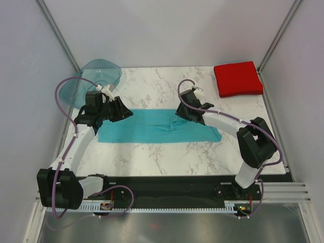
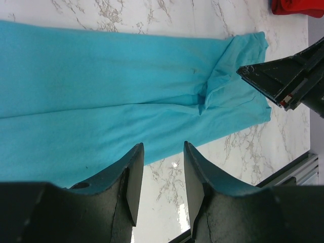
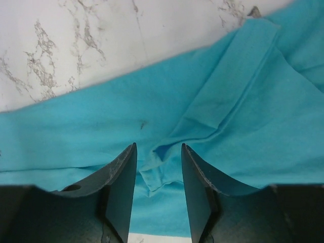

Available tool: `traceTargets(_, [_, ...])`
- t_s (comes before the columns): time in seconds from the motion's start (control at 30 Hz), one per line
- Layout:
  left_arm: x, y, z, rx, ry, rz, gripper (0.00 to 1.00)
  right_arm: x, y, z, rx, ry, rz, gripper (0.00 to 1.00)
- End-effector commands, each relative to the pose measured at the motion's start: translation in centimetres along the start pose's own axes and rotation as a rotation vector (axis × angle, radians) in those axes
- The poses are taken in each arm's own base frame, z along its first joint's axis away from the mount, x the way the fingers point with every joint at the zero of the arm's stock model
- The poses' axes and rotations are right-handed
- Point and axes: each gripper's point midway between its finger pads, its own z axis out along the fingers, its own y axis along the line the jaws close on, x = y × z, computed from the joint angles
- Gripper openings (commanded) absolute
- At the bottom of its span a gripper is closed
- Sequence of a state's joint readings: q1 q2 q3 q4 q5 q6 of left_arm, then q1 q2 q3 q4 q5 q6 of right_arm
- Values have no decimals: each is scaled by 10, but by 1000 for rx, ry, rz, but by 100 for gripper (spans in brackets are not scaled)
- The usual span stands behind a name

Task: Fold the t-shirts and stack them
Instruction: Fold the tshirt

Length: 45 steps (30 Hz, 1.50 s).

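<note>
The turquoise t-shirt [image 1: 152,127] lies on the marble table as a long flat strip, with a rumpled sleeve fold near its middle right. The red t-shirt [image 1: 238,79] sits as a folded square at the back right corner. My left gripper [image 1: 128,112] is open and empty above the strip's left end; in the left wrist view [image 2: 163,152] its jaws stand over the shirt's [image 2: 101,91] near edge. My right gripper [image 1: 178,112] is open and empty over the rumpled fold; in the right wrist view [image 3: 158,152] the jaws straddle a small cloth pucker [image 3: 157,174] without touching it.
A translucent teal plastic tray [image 1: 93,80] stands at the back left, just behind my left arm. Grey enclosure walls close in the table on three sides. The right gripper [image 2: 283,81] and a corner of the red shirt [image 2: 293,6] show in the left wrist view.
</note>
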<state>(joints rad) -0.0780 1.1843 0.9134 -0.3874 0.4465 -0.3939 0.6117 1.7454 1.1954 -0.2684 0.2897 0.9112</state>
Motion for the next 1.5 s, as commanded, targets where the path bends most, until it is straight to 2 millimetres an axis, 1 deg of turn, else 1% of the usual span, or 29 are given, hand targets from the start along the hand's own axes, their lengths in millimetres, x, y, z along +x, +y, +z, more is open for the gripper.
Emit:
traceTargets(0.0, [-8,2,-1,0,-36,58,45,-5,-2,-6,1,-39,76,49])
traceTargets(0.1, [-8,2,-1,-4,-37,60,45,1,-7,-3,32,-11,110,49])
traceTargets(0.2, [-7,3,-2,-6,-38,60,45,10,-7,-1,38,18,159,50])
traceTargets(0.3, [-7,3,-1,-3,-35,58,45,10,-14,3,65,4,199,51])
traceTargets(0.33, [-8,2,-1,-1,-36,58,45,7,-10,3,61,-6,206,52])
traceTargets(0.4, [-8,2,-1,-1,-36,58,45,8,-7,8,60,4,210,51])
traceTargets(0.43, [-7,2,-1,-2,-34,57,45,5,-1,9,49,3,219,51])
traceTargets(0.53, [-8,2,-1,-1,-36,58,45,6,4,13,45,16,251,51])
traceTargets(0.67, [-8,2,-1,-2,-38,59,45,10,3,18,65,28,274,52])
traceTargets(0.77, [-9,2,-1,-2,-38,59,45,8,7,21,60,24,261,44])
traceTargets(0.8, [-9,1,-2,-2,-39,60,45,6,8,21,58,19,254,36])
traceTargets(0.87, [-8,1,-1,-1,-37,61,45,1,12,23,53,5,231,27])
traceTargets(0.9, [-9,1,-1,0,-39,60,45,-3,16,23,43,-2,223,17])
traceTargets(0.97, [-9,2,-2,-1,-39,59,45,-1,19,27,41,7,210,12])
traceTargets(1.0, [-8,2,-1,-1,-36,57,45,1,20,29,37,15,195,8])
traceTargets(1.1, [-9,2,-1,-2,-38,59,45,4,27,34,17,33,173,3])
traceTargets(1.17, [-8,3,-1,-6,-37,57,45,6,33,38,2,34,144,2])
traceTargets(1.3, [-7,3,1,-4,-30,55,45,7,47,45,-40,45,94,3])
traceTargets(1.33, [-7,3,1,-2,-30,56,45,11,48,48,-42,50,71,4])
traceTargets(1.37, [-7,3,0,-4,-30,55,45,10,52,49,-55,44,57,4])
traceTargets(1.4, [-7,4,1,-6,-28,53,45,12,59,48,-78,52,41,6])
traceTargets(1.47, [-6,4,1,-6,-28,55,45,16,66,50,-108,61,-2,7])
